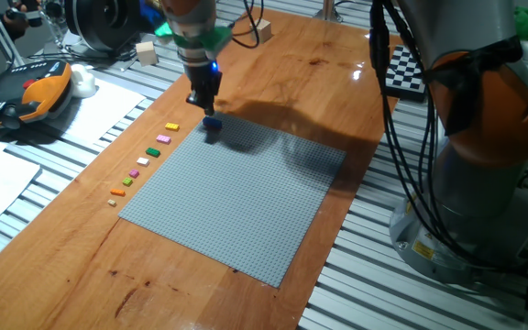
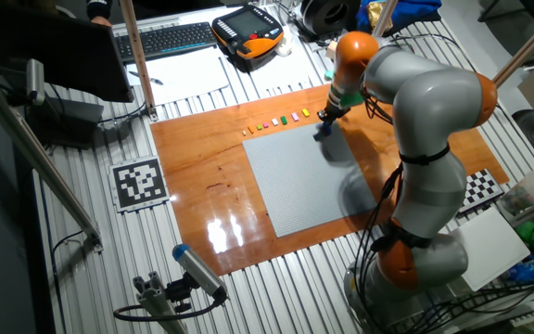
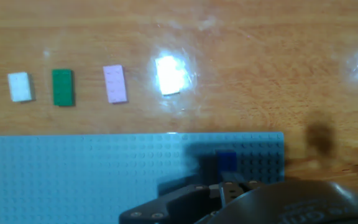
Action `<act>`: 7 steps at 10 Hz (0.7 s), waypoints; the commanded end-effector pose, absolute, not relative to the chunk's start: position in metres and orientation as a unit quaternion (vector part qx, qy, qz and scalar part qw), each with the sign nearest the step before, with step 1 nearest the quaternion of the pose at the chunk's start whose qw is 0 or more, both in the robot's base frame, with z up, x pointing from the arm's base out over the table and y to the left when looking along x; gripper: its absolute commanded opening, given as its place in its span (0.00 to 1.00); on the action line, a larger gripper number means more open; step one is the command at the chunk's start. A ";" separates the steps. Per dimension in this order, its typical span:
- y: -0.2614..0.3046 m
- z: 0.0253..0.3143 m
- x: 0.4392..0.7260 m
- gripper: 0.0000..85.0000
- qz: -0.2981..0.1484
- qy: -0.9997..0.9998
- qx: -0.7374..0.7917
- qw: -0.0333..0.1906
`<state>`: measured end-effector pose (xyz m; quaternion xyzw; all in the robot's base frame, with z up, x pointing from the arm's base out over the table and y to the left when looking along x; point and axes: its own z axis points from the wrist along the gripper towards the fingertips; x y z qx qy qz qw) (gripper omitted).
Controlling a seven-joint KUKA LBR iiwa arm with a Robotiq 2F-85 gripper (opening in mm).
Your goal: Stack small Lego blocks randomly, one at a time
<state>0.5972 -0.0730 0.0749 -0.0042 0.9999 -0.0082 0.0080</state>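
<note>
Jaws above small dark-blue block [image 3: 227, 160] on baseplate [image 3: 73, 174].

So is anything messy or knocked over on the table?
Nothing stands out. The loose blocks lie flat in a tidy row on the wood beside the grey baseplate. A blue block sits near the plate's corner, right under the claw. The plate itself lies flat and looks whole.
</note>
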 end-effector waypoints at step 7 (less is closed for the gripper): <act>-0.029 0.114 0.627 0.00 0.002 0.999 0.008 0.037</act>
